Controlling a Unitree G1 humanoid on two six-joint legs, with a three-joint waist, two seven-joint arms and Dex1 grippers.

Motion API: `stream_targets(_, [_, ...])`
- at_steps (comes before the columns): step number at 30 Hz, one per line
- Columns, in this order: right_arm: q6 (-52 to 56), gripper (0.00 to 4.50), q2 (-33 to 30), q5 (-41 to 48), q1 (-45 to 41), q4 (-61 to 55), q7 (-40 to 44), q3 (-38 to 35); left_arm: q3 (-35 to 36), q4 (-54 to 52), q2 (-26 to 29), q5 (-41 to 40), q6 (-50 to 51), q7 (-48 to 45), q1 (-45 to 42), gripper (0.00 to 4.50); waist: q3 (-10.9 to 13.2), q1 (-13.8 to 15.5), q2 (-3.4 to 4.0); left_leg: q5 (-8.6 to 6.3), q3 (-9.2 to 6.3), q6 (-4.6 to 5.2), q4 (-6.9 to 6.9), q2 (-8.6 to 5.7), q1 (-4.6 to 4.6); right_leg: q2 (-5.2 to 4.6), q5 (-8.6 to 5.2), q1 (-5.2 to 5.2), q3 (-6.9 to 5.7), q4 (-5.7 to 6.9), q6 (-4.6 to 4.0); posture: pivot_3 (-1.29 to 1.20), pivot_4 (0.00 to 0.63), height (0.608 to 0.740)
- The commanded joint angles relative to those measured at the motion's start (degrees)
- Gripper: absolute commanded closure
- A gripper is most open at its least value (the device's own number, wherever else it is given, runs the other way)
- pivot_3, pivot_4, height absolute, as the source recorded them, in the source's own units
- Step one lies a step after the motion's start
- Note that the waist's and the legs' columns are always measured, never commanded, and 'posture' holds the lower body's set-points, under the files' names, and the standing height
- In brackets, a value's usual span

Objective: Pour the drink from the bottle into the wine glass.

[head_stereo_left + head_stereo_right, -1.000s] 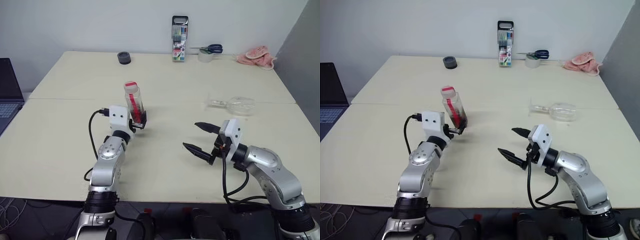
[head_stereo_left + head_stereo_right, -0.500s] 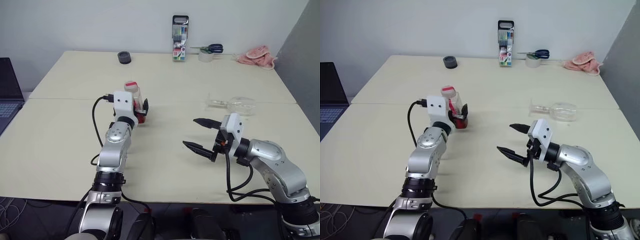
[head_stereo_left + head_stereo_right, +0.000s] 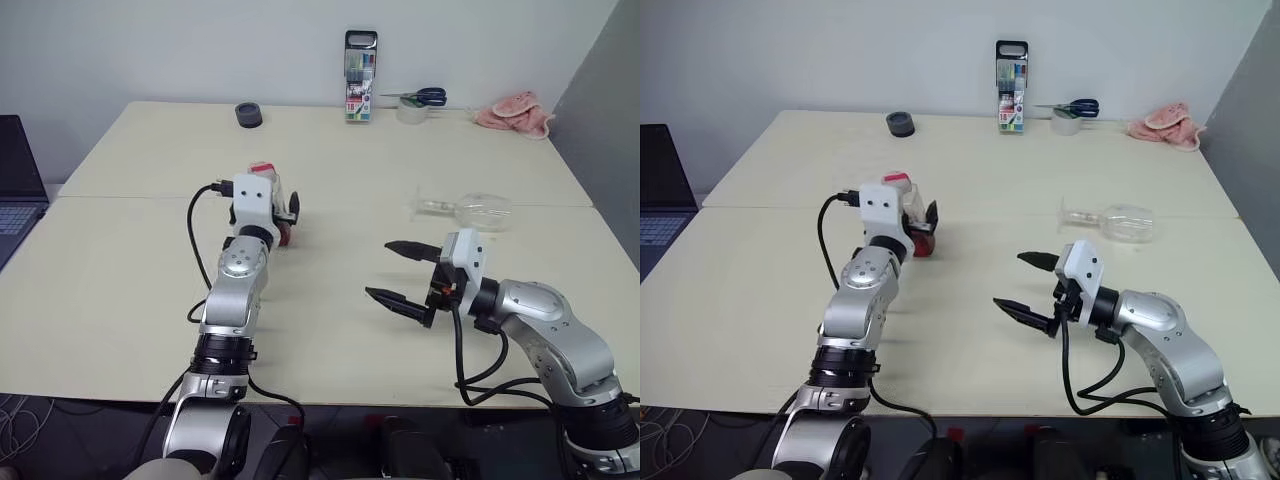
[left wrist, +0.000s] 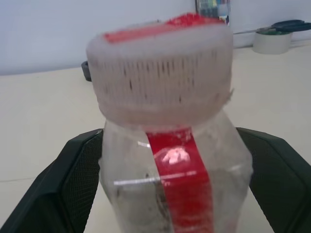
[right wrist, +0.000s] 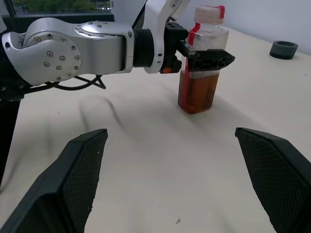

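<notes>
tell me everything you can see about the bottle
The bottle is small, clear, plastic-looking and squarish, with a red stripe down one side and a ribbed white cap topped in red, still on. Amber-brown drink fills roughly its lower half. It stands upright on the cream table, its base on the surface. The left gripper brackets its upper body, a black finger on either side; whether they press it is unclear.
</notes>
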Motion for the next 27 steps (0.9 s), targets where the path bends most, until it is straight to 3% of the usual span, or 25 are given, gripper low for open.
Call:
stream_targets(1, [-0.09,0.00,-0.58,0.97,-1.10,-1.17,0.75,-1.02,0.84,-2.05,0.57,0.57,-0.37,0.71,-1.42,0.04,0.00,0.00,0.00,0.00,0.00,0.00,0.00,0.00,0.00,0.00,0.00,0.00,0.00,0.00,0.00,0.00,0.150,0.740])
stream_targets(5, [-0.37,0.00,-0.79,0.86,-1.05,-0.78,1.10,-1.18,0.85,-2.16,0.54,0.80,-0.01,0.81,-1.02,0.04,0.00,0.00,0.00,0.01,0.00,-0.01,0.00,0.00,-0.01,0.00,0.00,-0.01,0.00,0.00,0.00,0.00,0.150,0.740])
stream_targets(6, [-0.43,0.00,-0.80,0.82,-1.04,-0.72,1.13,-1.21,0.83,-2.23,0.50,0.84,0.23,0.86,-0.90,0.21,0.00,0.00,0.00,0.01,0.00,-0.01,0.00,0.00,-0.01,0.00,0.00,-0.01,0.00,0.00,0.00,0.00,0.150,0.740])
stream_targets(8, [-0.48,0.00,-0.80,0.80,-1.01,-0.75,1.21,-1.26,0.77,-2.33,0.39,0.80,0.42,0.87,-0.73,0.65,0.00,0.00,0.00,0.01,0.00,-0.01,0.00,0.00,-0.01,0.00,0.00,-0.01,0.00,0.00,0.00,0.00,0.150,0.740])
stream_targets(13, [-0.16,0.00,-0.47,1.21,-1.26,-1.18,1.20,-1.42,0.92,-2.19,0.46,0.51,0.03,0.58,-0.47,2.25,0.00,-0.01,0.00,0.01,0.00,-0.02,0.00,0.00,-0.01,0.00,0.00,-0.01,0.00,0.00,0.00,0.00,0.150,0.740])
stream_targets(15, [-0.10,0.00,-0.42,1.27,-1.37,-1.37,1.15,-1.41,0.96,-2.23,0.68,0.49,-0.25,0.35,-0.15,2.66,0.00,-0.02,0.00,0.01,0.00,-0.03,0.00,0.00,-0.01,0.00,0.00,-0.02,0.00,0.00,0.00,0.00,0.150,0.740])
stream_targets(21, [0.69,0.00,-0.24,1.64,-2.31,-2.49,0.54,-1.40,0.36,-4.20,0.98,-0.92,-1.91,-2.97,1.72,2.72,0.00,-0.07,0.00,0.03,0.02,-0.05,0.00,0.00,-0.01,0.00,0.00,-0.02,0.02,0.00,0.00,0.00,0.150,0.740])
stream_targets(27, [2.49,0.00,-0.01,2.86,-4.35,-4.01,-1.78,-2.45,-1.40,-8.72,2.88,-6.54,-2.06,-14.81,4.23,2.72,0.00,0.00,0.00,0.03,0.00,-0.06,0.01,-0.02,-0.06,-0.02,0.01,-0.04,0.00,0.00,0.00,0.00,0.150,0.740])
